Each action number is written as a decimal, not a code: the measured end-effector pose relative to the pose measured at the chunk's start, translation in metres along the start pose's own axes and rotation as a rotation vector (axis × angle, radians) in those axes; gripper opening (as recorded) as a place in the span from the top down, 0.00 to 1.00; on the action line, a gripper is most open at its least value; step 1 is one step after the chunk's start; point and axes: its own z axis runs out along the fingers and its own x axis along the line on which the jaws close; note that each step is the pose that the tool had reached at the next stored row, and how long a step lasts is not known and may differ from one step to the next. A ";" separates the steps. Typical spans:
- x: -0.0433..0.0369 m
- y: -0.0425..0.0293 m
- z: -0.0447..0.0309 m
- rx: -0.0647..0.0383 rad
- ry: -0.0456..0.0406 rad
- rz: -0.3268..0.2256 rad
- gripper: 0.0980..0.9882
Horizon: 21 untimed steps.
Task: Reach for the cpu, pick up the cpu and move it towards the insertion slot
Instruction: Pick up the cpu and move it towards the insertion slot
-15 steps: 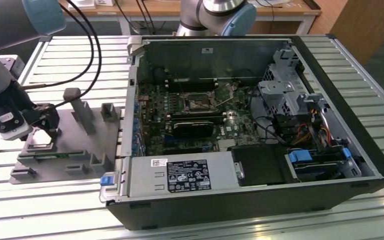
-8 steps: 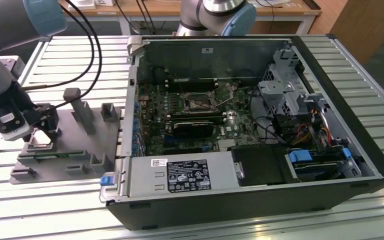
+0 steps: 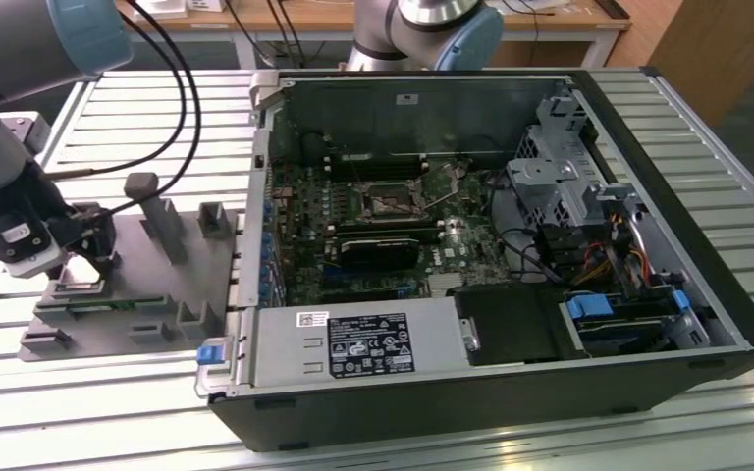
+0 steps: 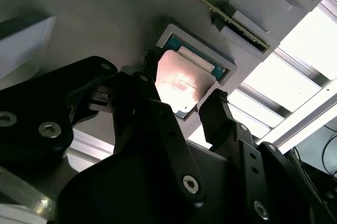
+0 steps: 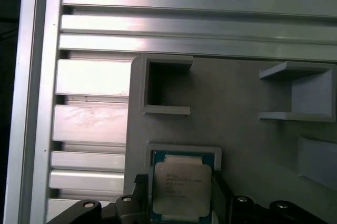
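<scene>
The cpu [image 5: 181, 186] is a square chip with a shiny silver top [image 4: 181, 81]. It is at the shallow square recess of the grey plastic plate [image 3: 141, 304], on the exterior view's left. My gripper [image 3: 82, 267] is down over that recess. In both wrist views its black fingers [image 4: 152, 84] press the chip's two opposite edges, so the gripper [image 5: 180, 195] is shut on the chip. The chip still sits inside the recess rim. The insertion slot [image 3: 384, 201] is a dark square socket with a silver frame on the green motherboard [image 3: 350, 240] inside the open computer case.
Upright grey blocks [image 3: 161, 221] stand on the plate close to the gripper. The open computer case [image 3: 482, 245] lies on the slatted metal table [image 3: 115, 412]. It has a tall side wall [image 3: 262, 196] facing the plate. A black card [image 3: 377, 250] and cables lie near the socket.
</scene>
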 end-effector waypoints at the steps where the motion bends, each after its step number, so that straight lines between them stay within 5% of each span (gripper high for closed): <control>1: 0.0000 0.0001 0.0006 0.000 -0.0001 0.000 0.44; 14: -0.0003 0.0005 0.0040 0.002 0.0001 0.000 0.50; 21: -0.0003 0.0011 -0.0032 0.002 -0.0004 0.000 0.50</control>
